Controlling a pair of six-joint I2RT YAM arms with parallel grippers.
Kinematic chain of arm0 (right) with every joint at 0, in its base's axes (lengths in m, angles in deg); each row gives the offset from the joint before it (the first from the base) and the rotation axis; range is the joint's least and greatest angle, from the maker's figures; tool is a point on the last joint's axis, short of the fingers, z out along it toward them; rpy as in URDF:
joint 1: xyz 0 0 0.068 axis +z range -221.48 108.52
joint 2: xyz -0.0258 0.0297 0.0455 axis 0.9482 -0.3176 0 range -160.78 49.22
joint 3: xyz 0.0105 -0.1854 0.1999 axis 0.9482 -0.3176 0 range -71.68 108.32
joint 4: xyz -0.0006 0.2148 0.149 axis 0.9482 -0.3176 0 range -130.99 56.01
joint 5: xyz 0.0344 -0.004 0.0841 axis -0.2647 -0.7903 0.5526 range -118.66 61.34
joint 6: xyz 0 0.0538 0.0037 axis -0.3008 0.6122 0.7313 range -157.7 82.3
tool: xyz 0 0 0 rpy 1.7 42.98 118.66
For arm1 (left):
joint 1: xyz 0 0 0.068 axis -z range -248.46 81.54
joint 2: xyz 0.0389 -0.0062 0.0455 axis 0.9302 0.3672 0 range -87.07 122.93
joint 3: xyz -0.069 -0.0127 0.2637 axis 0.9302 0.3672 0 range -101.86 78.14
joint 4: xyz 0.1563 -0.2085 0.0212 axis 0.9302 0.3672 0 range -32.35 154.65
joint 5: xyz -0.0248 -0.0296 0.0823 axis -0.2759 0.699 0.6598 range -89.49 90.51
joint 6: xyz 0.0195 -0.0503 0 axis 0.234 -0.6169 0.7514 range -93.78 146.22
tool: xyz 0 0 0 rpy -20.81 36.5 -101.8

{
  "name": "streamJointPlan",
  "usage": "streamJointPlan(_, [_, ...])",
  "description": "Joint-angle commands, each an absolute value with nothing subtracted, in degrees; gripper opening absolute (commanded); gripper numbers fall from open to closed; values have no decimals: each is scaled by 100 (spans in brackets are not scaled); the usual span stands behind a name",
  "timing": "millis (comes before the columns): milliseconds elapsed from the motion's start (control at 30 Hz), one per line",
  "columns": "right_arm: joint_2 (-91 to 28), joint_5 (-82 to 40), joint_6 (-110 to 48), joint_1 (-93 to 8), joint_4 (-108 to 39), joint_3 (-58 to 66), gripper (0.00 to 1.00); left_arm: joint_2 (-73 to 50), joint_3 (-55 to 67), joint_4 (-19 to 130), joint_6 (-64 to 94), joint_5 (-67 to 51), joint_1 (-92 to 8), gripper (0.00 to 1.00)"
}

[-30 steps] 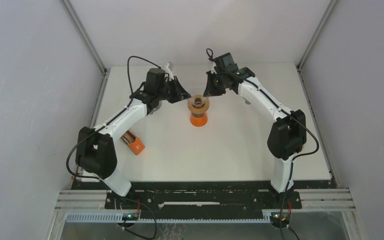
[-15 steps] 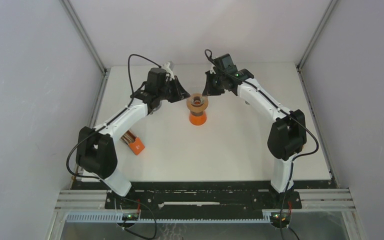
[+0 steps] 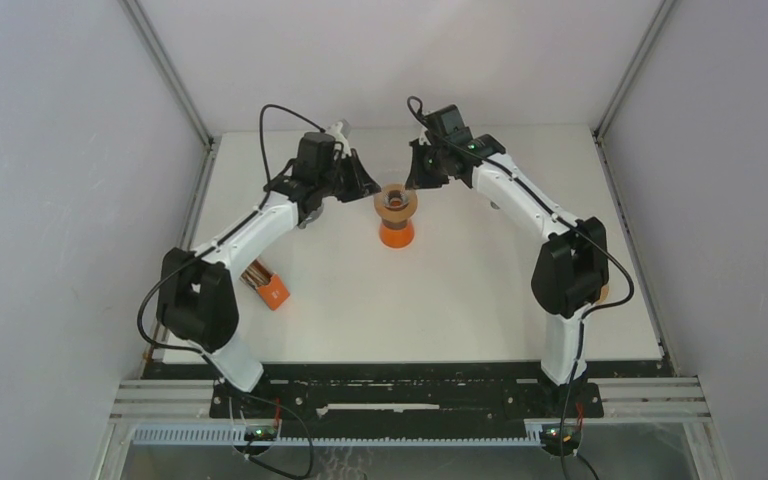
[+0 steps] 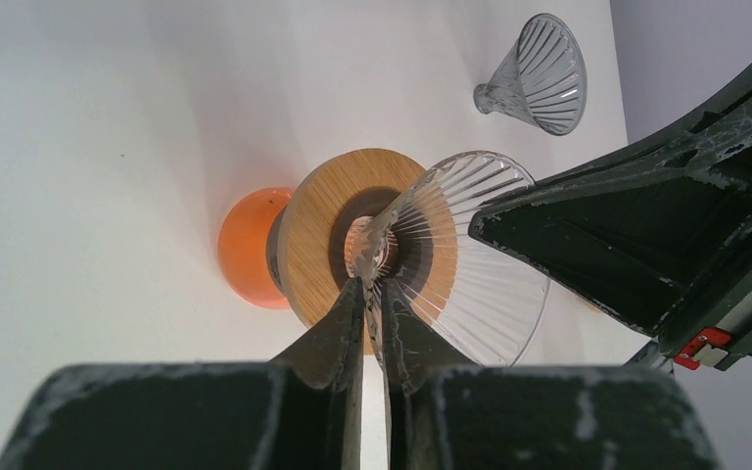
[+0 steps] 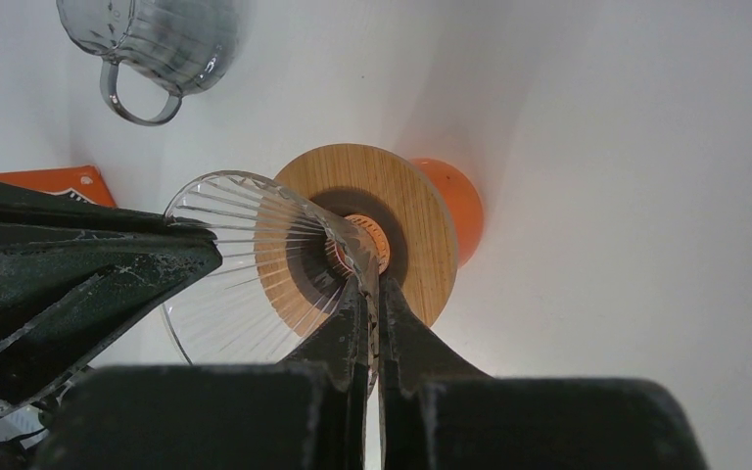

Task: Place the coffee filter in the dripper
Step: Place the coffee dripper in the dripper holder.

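Left claw (image 4: 370, 292) and right claw (image 5: 369, 286) still pinch the dripper (image 4: 470, 274), apparently nudged slightly rearward.

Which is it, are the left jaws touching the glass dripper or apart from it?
Touching. The left wrist view shows the left jaws shut on the edge of the glass dripper.
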State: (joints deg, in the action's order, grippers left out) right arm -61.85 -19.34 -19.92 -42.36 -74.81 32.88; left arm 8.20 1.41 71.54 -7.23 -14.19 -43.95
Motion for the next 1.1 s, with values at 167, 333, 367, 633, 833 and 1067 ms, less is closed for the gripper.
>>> streamJointPlan(167, [-6997,-2008,-2148,-4098,-8396,3375,0,1408,-145,7881,-389,-1740,-4167,0])
streamJointPlan(333, [-7152,-2029,-2160,-4107,-8461,3388,0,1555,-284,8044,-301,-1733,-4108,1])
streamJointPlan(367, [-7194,-2031,-2161,-4112,-8470,3388,0,1569,-306,8068,-290,-1727,-4112,1])
streamJointPlan(633, [-7444,-2071,-2144,-4166,-8496,3274,0,1585,-390,8144,-243,-1716,-4107,2])
streamJointPlan(833, [-7496,-2196,-2178,-4208,-8470,3089,0,1624,-420,8142,-243,-1733,-4107,2])
streamJointPlan(1067, [-7594,-2330,-2198,-4196,-8471,3019,0,1682,-440,8146,-245,-1747,-4109,2])
